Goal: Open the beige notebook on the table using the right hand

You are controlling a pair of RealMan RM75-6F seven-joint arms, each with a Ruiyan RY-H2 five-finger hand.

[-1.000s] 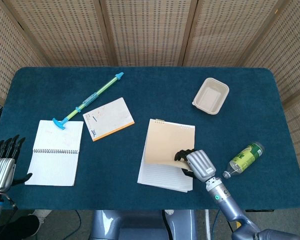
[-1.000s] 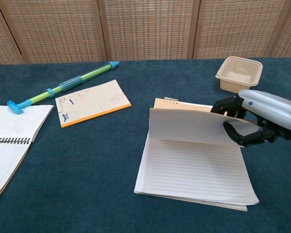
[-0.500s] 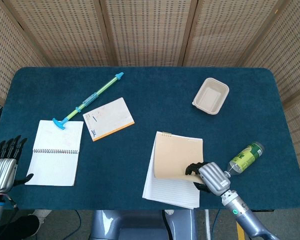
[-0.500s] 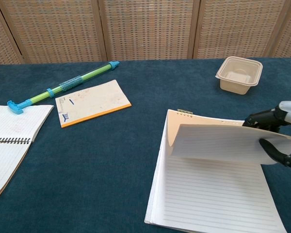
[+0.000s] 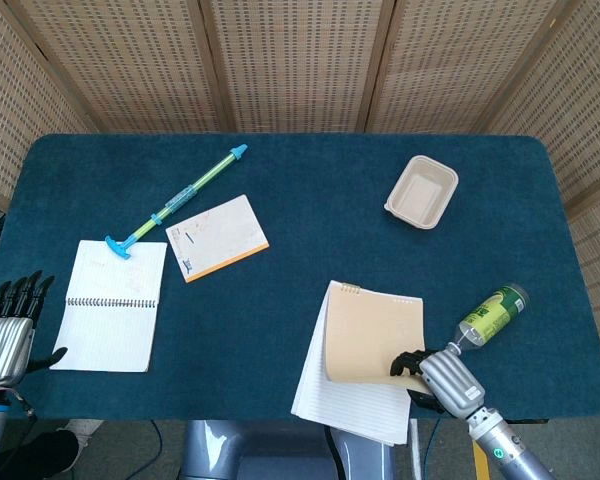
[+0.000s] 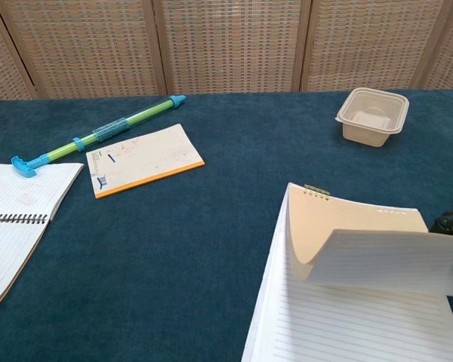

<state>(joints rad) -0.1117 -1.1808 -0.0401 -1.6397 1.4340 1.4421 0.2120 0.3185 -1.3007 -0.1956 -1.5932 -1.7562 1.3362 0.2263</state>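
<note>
beige notebook (image 5: 374, 335) cover curled, lined pages

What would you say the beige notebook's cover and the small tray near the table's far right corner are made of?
The beige notebook cover looks like thin matte card: it curls without creasing where the right hand pinches it. The tray seems to be moulded paper pulp or dull plastic, with rounded pressed walls; which one is unclear.

Lay on a dark teal felt-covered table (image 5: 310, 190), left of centre: a long green and blue plastic tube (image 5: 177, 201), set diagonally; just below it, touching nothing, an orange-edged cream notepad (image 5: 217, 237). Sat at far left: an open white spiral-bound notebook (image 5: 113, 305). Rested upper right: an empty beige moulded-fibre tray (image 5: 421, 191). Lay tilted at lower right: a green-labelled plastic bottle (image 5: 491, 317). Stood behind, across the top: woven cane screen panels (image 5: 290, 60).
</note>
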